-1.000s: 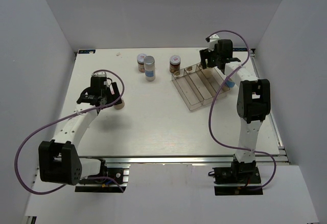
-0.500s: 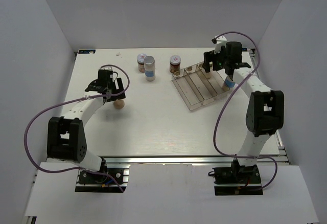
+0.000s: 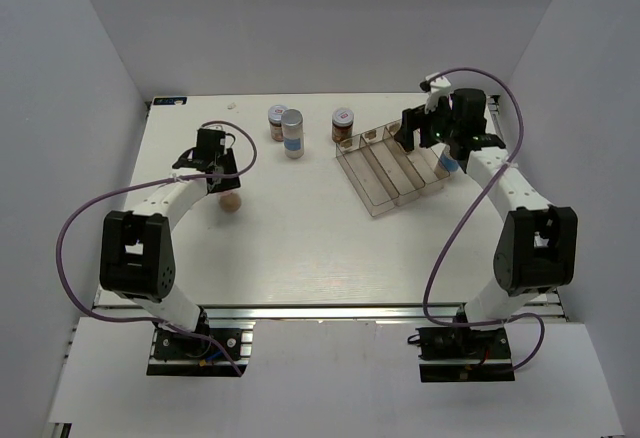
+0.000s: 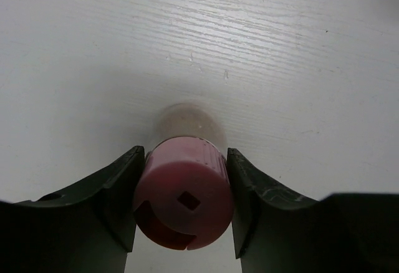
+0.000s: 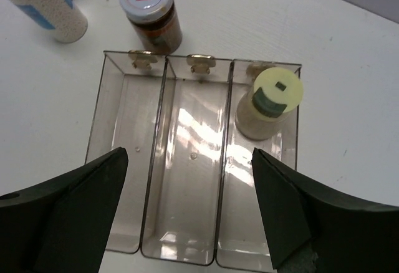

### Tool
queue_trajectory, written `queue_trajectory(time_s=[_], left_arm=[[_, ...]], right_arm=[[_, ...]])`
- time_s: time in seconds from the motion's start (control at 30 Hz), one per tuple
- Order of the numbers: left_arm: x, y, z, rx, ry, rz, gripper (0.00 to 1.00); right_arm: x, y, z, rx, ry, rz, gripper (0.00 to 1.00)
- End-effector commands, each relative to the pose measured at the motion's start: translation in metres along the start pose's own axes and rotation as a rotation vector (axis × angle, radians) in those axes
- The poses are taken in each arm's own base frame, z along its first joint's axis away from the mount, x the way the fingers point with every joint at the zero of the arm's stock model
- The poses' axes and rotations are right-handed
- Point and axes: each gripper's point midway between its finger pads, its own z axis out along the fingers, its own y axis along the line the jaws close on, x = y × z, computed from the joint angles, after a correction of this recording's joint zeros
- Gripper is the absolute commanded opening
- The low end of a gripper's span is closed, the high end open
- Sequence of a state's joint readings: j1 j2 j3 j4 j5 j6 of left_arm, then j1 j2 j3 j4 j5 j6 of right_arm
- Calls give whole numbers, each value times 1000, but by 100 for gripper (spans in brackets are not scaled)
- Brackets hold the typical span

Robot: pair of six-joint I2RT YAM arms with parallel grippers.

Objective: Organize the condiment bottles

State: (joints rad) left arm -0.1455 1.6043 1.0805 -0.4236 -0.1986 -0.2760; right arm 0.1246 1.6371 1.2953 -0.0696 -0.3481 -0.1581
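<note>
The main risk is on the left side. The left gripper (image 4: pixel 185 161) is clenched on the pink-capped bottle (image 4: pixel 184 201), and its two fingers press only on the round cap, not on the body. The bottle stands on the tabletop (image 3: pixel 300 238), well to the left of the clear tray (image 5: pixel 187 210). I judge that such a high hold on a smooth cap may let the bottle swing or slip out if the lift is quick. It could then fall and roll away from the tray.

A second risk is at the tray itself. The right gripper (image 5: pixel 189 154) hangs above it with the jaws released wide and holds nothing. The yellow-green-capped bottle (image 5: pixel 274 98) stands in the tray's right compartment, at the far end. If this gripper descends carelessly, one finger may knock the bottle over. If the left arm brings its bottle now, the two arms may also meet over the tray.

The left arm is stretched forward with a bent elbow, its gripper inclined down to the tabletop. The right arm reaches along the right side of the tray, its gripper pointing more sideways than down. One brown jar (image 5: pixel 153 11) waits just beyond the tray.
</note>
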Motion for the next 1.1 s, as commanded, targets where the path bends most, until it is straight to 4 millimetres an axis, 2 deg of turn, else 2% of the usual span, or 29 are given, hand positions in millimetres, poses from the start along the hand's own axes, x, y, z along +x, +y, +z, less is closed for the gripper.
queue_trajectory(time_s=[0.0, 0.07, 0.1, 0.13, 0.2, 0.23, 0.27, 0.33, 0.37, 0.4, 0.43, 0.47, 0.5, 0.57, 0.6, 0.67, 0.7, 0.73, 0.83, 0.93, 1.03, 1.07], left_arm=[[-30, -20, -31, 66, -85, -28, 15], [-40, -49, -54, 131, -126, 7, 13], [-43, -63, -63, 157, -143, 29, 12], [-48, -91, -83, 205, -167, 71, 8], [-53, -123, -101, 273, -182, 104, 4], [-54, -139, -109, 311, -183, 116, 0], [-56, -172, -124, 393, -191, 152, 0], [-58, -204, -134, 469, -193, 183, 0], [-45, -230, -132, 531, -153, 219, 0], [-61, -249, -145, 586, -185, 219, 0], [-63, -265, -150, 627, -191, 231, 0], [-66, -278, -151, 655, -196, 237, 0], [-71, -303, -154, 730, -189, 257, 0], [-77, -330, -156, 784, -196, 267, 0], [-85, -354, -154, 829, -205, 272, 0], [-87, -380, -156, 883, -204, 277, 0], [-89, -392, -156, 910, -208, 276, 0], [-90, -415, -156, 968, -215, 269, 0], [-88, -446, -155, 1058, -240, 228, 0], [-83, -467, -154, 1113, -282, 193, 0], [-83, -486, -164, 1166, -341, 174, 0], [-81, -492, -161, 1172, -350, 167, 0]], right_arm=[[-26, 23, -32, -75, -67, -53, 85], [-26, 32, -43, -104, -65, -69, 83], [-35, 37, -53, -112, -87, -87, 81], [-37, 39, -59, -114, -93, -88, 63], [-43, 44, -71, -113, -110, -83, 30], [-44, 43, -77, -105, -113, -55, 0], [-44, 44, -80, -103, -116, -40, 0], [-45, 44, -91, -85, -132, -9, 0], [-46, 44, -94, -75, -137, 0, 0], [-41, 42, -96, -61, -133, 11, 0], [-44, 41, -103, -47, -153, 11, 0], [-43, 40, -105, -39, -154, 19, 0], [-39, 39, -108, -22, -154, 24, 0], [-35, 34, -111, 1, -151, 36, 0], [-37, 32, -116, 20, -161, 38, 0], [-30, 23, -120, 51, -158, 55, 0], [-33, 21, -126, 69, -175, 59, 0], [-31, 16, -129, 85, -178, 67, 0], [-30, 0, -143, 141, -202, 88, 0], [-20, -6, -149, 166, -195, 104, 0], [-13, -5, -153, 172, -187, 111, 0], [-7, -4, -153, 171, -180, 116, 0]])
